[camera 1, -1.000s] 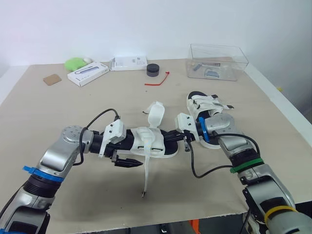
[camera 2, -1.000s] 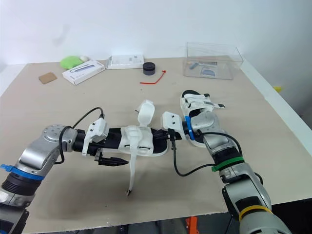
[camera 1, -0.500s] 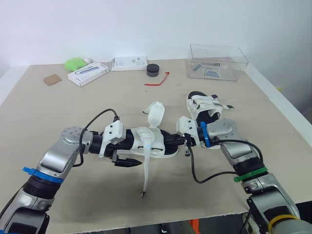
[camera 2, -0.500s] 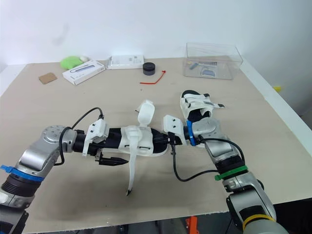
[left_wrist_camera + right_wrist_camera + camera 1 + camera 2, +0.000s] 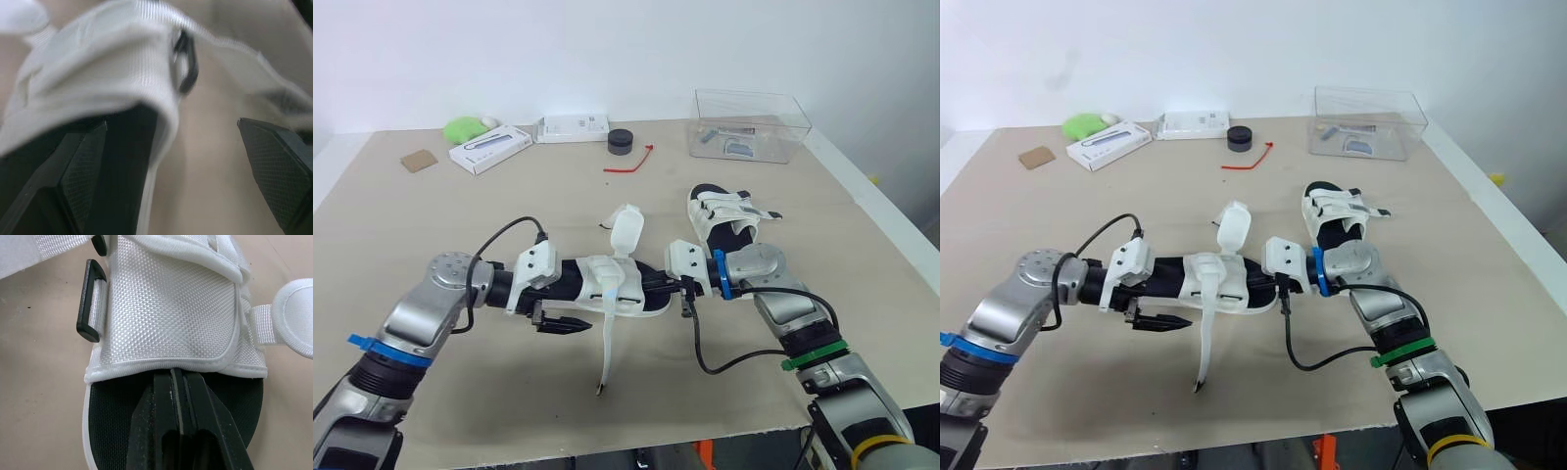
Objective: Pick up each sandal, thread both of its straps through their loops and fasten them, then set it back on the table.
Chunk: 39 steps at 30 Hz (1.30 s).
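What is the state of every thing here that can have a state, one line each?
Near sandal: both straps loose, unfastened.
Far sandal: lying on the table, straps across it.
Left gripper: open.
Right gripper: shut, tips tucked into the near sandal.

A broad bench [image 5: 460,215] with a flat beige top and a white border along its side edges takes up the room's foreground. Behind the bench rises a plain white wall [image 5: 607,49]. Light on the bench is even, with soft shadows.
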Each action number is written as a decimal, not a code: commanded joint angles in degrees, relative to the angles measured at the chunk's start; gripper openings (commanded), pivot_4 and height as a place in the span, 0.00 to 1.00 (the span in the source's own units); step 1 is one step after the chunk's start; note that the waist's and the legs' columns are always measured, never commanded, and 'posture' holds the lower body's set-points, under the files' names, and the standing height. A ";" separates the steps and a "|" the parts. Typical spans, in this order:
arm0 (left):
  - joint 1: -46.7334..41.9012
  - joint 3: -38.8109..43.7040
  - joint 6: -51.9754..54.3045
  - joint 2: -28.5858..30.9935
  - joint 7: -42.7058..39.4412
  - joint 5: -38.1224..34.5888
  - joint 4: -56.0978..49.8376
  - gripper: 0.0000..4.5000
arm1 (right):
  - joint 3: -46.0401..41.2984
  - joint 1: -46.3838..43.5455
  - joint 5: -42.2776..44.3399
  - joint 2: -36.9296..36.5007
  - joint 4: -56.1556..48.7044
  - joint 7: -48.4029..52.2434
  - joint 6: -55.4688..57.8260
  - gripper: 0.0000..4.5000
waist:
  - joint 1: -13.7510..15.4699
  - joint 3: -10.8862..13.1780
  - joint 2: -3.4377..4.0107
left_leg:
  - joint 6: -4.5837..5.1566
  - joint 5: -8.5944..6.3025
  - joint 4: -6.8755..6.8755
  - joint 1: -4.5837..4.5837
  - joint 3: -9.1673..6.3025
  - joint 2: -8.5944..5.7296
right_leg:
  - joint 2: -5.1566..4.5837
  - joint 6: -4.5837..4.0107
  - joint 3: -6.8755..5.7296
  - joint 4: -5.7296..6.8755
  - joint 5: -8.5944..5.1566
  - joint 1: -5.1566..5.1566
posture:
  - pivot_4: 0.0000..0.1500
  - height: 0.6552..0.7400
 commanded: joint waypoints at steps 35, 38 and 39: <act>7.70 -0.53 23.18 -0.23 10.73 -16.12 -17.47 0.98 | 0.43 -4.69 -1.80 1.08 6.29 1.44 -3.59 0.00 | -0.06 -0.06 -0.02 | 0.02 -0.01 0.00 0.11 0.01 0.00 | 0.03 -0.01 0.06 0.04 -0.02 0.06 | 1.00 1.00; 6.39 -1.05 24.02 -2.93 13.42 -15.87 -16.67 0.98 | 0.37 -4.48 -1.86 1.06 6.01 1.37 -3.51 0.00 | -0.07 -0.06 -0.02 | 0.02 0.00 0.01 0.12 0.04 -0.01 | 0.03 0.03 0.12 0.04 0.02 0.06 | 1.00 1.00; 6.00 -1.09 24.45 -3.92 14.25 -15.97 -16.47 0.98 | 0.35 -4.39 -1.91 1.01 5.99 1.38 -3.56 0.00 | -0.08 -0.06 -0.03 | 0.02 0.00 0.01 0.12 0.04 -0.02 | 0.03 0.03 0.12 0.04 0.02 0.06 | 1.00 1.00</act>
